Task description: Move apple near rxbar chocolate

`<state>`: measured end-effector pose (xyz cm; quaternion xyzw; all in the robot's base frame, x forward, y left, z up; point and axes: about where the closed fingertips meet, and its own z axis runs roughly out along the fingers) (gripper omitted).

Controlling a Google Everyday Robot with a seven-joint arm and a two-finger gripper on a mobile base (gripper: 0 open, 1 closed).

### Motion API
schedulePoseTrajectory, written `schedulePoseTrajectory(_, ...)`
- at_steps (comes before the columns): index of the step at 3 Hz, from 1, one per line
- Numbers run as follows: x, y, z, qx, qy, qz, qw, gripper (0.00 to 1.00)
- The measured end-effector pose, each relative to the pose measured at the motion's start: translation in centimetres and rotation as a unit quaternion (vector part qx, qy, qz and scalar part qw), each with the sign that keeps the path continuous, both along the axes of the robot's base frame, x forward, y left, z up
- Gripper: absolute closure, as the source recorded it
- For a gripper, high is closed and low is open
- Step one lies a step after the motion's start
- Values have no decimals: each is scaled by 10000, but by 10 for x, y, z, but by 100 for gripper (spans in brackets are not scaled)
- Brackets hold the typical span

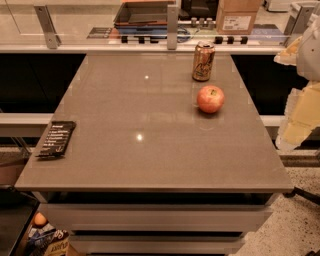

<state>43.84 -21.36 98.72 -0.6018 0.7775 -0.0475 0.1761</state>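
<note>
Three things lie on the grey tabletop: one apple, one drink can and one snack bar.

The single apple, red with a yellowish patch and its stem dimple up, sits on the right half of the tabletop, closer to the far right corner than to the front. It stands free, with bare surface all round it.

One bronze-coloured can stands upright just behind the apple, near the far edge. The two are close but not touching.

One rxbar chocolate, flat in a black wrapper with lines of white text, lies along the left edge, towards the front left corner. Its long side runs nearly parallel to that edge. It is well apart from the apple, with most of the tabletop's width between them.

One claw shows as a pale white and yellowish shape, out past the right edge of the tabletop and level with the apple and can. It touches nothing on the tabletop. It is open.

Beyond the far edge are one cardboard box and one dark tray. Below the front left corner, one printed bag sits low down.
</note>
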Motion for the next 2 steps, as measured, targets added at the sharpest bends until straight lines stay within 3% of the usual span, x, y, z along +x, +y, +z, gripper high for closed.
schedulePoseTrajectory(1,3,0,2,49,-80,-5,10000,0)
schedulePoseTrajectory(2,14,-1,-2,383,-341,22,9987,0)
